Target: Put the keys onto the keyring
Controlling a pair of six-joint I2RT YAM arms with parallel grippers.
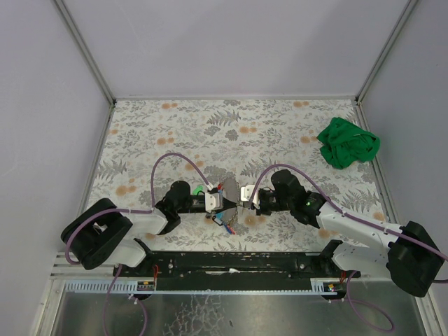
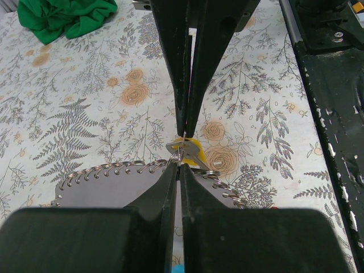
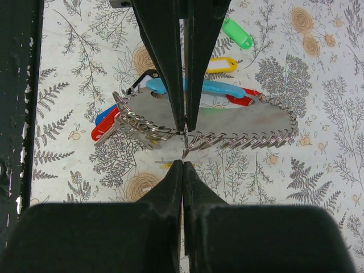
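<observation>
A: Note yellow key (image 2: pixel 191 152) first: right between the two opposed sets of tips, touching a ring (image 3: pixel 192 141) on the edge of the keyring (image 3: pixel 227 116). Green key (image 3: pixel 236 33) loose on the table (image 1: pixel 280 119), off the keyring, on the left arm's side, ungripped.

B: Jaws?

A: Pressed together on both: left gripper (image 2: pixel 179 170) and right gripper (image 3: pixel 183 165), tip to tip over that ring. Contents of either pinch: not discernible, too thin and hidden.

B: Judged step: threading yellow key onto the ring, not yet seated. How to do well?

A: Pin the ring with one arm, move only the other. Find the split end of the coil, wedge the key's hole in there, then feed round the wire in small turns. Keep pull low, else risk dragging keyring and tags (image 3: pixel 199 87) across the table. Confirm seating in both wrist views before releasing. Take green key afterwards.
</observation>
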